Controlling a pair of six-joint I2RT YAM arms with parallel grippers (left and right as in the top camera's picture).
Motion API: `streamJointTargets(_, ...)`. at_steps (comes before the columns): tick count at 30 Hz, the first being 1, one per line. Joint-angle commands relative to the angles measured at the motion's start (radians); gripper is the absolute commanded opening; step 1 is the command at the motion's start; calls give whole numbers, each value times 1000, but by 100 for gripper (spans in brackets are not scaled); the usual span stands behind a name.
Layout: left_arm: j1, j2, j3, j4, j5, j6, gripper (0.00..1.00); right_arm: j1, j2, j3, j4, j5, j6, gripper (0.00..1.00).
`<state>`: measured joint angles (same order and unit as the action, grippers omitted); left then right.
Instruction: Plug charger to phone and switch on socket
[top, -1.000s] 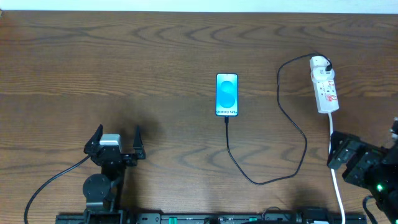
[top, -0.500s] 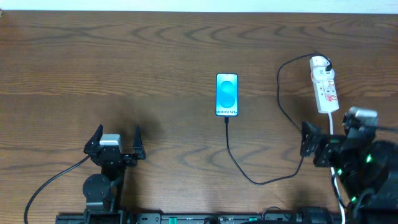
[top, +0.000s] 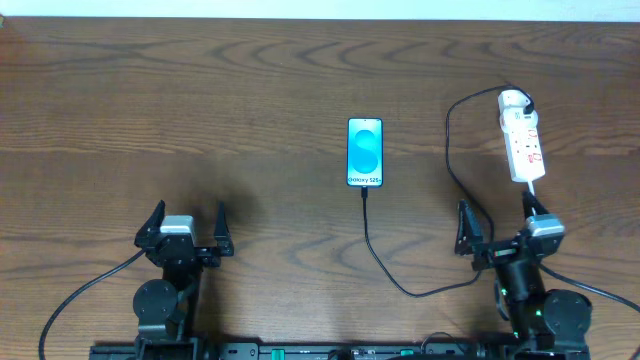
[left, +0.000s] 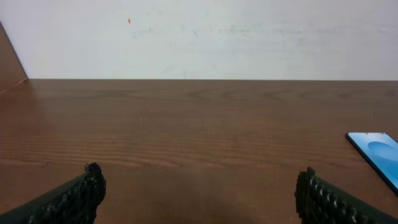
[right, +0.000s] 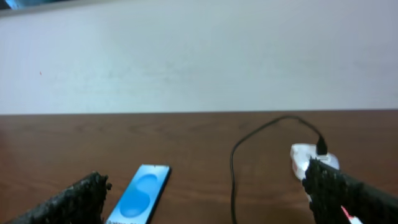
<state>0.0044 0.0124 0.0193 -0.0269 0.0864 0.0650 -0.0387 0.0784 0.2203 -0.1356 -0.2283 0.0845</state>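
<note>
The phone (top: 365, 152) lies screen up at the table's middle, its blue screen lit; it also shows in the right wrist view (right: 140, 192) and at the right edge of the left wrist view (left: 377, 151). The black charger cable (top: 470, 200) runs from the phone's near end in a loop to the far end of the white socket strip (top: 522, 137), which also shows in the right wrist view (right: 303, 157). My left gripper (top: 188, 228) is open and empty at the front left. My right gripper (top: 497, 228) is open and empty at the front right, just near of the socket.
The socket's white cord (top: 530, 197) runs toward the front edge beside my right gripper. A white wall (left: 199, 37) stands behind the table's far edge. Bare wooden tabletop (top: 200, 100) spans the left and far side.
My right arm has swung left and forward from the table's right edge and now faces the far side, with its fingers spread. The left arm, phone, cable and socket have not moved.
</note>
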Motion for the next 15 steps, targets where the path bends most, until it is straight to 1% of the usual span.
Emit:
streamJointTargets(1,-3,-2,-15,-36,10,13,99,8,-53,-88,53,-17,-11,99)
streamJointTargets(5,-3,-2,-15,-36,10,13,98,8,-74,-140,87,3,-10,99)
streamJointTargets(10,-3,-2,-15,-36,10,13,98,9,-74,-181,136,152,112,99)
streamJointTargets(15,-3,-2,-15,-36,10,13,98,14,-74,-212,155,212,116,99)
